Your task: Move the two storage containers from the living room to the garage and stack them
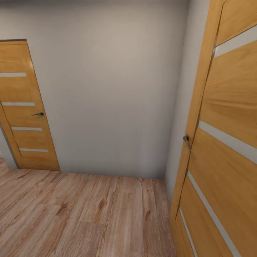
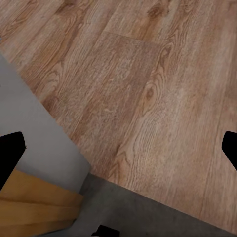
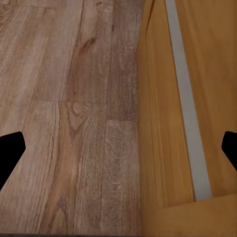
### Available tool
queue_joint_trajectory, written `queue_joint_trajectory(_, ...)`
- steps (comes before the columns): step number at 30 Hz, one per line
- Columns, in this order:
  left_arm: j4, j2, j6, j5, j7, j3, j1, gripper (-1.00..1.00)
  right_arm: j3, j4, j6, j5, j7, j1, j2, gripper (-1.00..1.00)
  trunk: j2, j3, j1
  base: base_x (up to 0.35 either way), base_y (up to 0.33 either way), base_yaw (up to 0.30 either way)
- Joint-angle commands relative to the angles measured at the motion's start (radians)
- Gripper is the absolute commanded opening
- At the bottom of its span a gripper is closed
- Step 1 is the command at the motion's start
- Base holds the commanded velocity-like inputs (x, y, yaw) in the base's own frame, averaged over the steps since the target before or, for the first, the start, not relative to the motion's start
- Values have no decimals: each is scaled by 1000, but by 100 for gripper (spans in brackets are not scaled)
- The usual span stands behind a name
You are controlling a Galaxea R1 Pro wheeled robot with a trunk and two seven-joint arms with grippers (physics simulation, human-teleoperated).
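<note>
Facing a pale wall point(image 1: 114, 85) at the end of a passage, we see no bins from here, so where they lie we cannot say. Underfoot is light plank floor point(image 1: 82, 217), not concrete, so we judge that we are not in the garage.

A closed door point(image 1: 25, 107) with a dark handle point(image 1: 38, 114) stands far to our left. A second door point(image 1: 228, 142), close on our right, hangs at an angle toward us, its lever point(image 1: 186, 139) near the edge, so we take it to be open or ajar.

Our left gripper point(image 2: 118, 145) has both fingertips point(image 2: 10, 148) at the picture's edges, spread wide with nothing between them, only planks, a grey slab point(image 2: 34, 128) and a bit of orange wood point(image 2: 34, 205) below. Our right gripper point(image 3: 118, 145) is likewise spread and empty, looking down at planks and at the near door's foot point(image 3: 182, 98).

Our judgement: we are in transit with both hands free, either heading to fetch a bin or looking for the way. The next move calls for steering the base, not the arms: choosing a doorway, turning to it, and keeping the right arm off the near door while we pass. Clipping that door leaf is the main risk.
</note>
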Motion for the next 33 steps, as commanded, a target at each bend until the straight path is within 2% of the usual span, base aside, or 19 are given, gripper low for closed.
queue_joint_trajectory(1,2,0,-5,7,-5,1,-1,100,2,-2,-1,-8,1,1,0,100,-1,-1,0,0,0,-3)
queue_joint_trajectory(6,2,4,3,7,-6,-2,-1,100,2,-2,-1,-8,1,1,0,100,-1,-1,0,62,0,-1)
queue_joint_trajectory(18,2,6,8,6,-6,-3,-1,100,2,-2,-1,-8,1,1,0,100,-1,-1,0,258,0,0)
queue_joint_trajectory(33,2,3,7,5,-3,-3,-1,100,3,-2,-1,-8,1,1,0,100,-1,1,0,12,0,-84)
